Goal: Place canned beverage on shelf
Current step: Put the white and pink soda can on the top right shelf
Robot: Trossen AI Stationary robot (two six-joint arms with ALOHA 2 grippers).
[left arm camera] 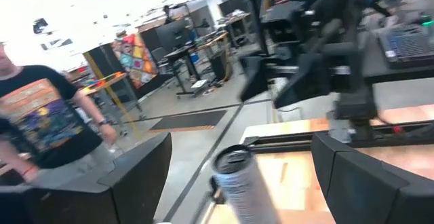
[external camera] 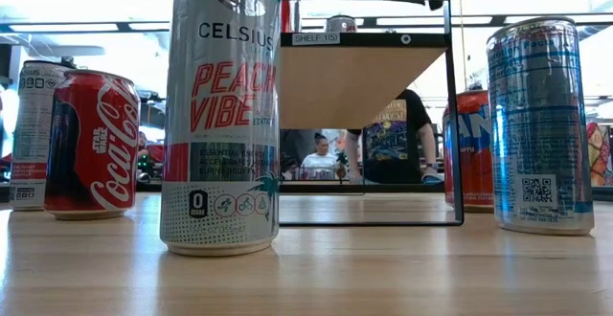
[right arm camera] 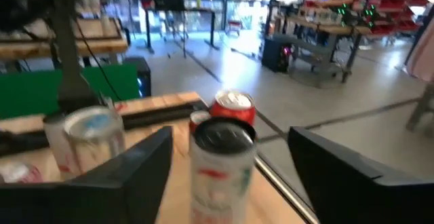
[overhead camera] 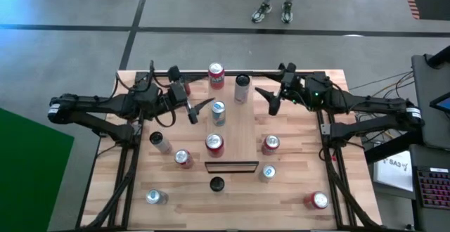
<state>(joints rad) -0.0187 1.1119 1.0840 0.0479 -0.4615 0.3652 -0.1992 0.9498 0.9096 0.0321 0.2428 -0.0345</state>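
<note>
Light wood forms the shelf (overhead camera: 232, 123), a long raised board running from the table's far edge toward the near side, its dark near end (overhead camera: 231, 166) well short of the tabletop's (overhead camera: 288, 197) near edge. On it stand a slim dark-topped can (overhead camera: 242, 88) at the far end, a silver can (overhead camera: 219, 112) mid-board toward the left edge, and a red can (overhead camera: 214, 144) nearer. The right gripper (overhead camera: 270, 98) hovers with fingers spread just right of the slim can, holding nothing. The left gripper (overhead camera: 199, 110), also spread and empty, hangs at the shelf's left edge beside the silver can. Another red can (overhead camera: 216, 75) stands on the shelf's far-left corner. Bare board lies along the shelf's right side
</note>
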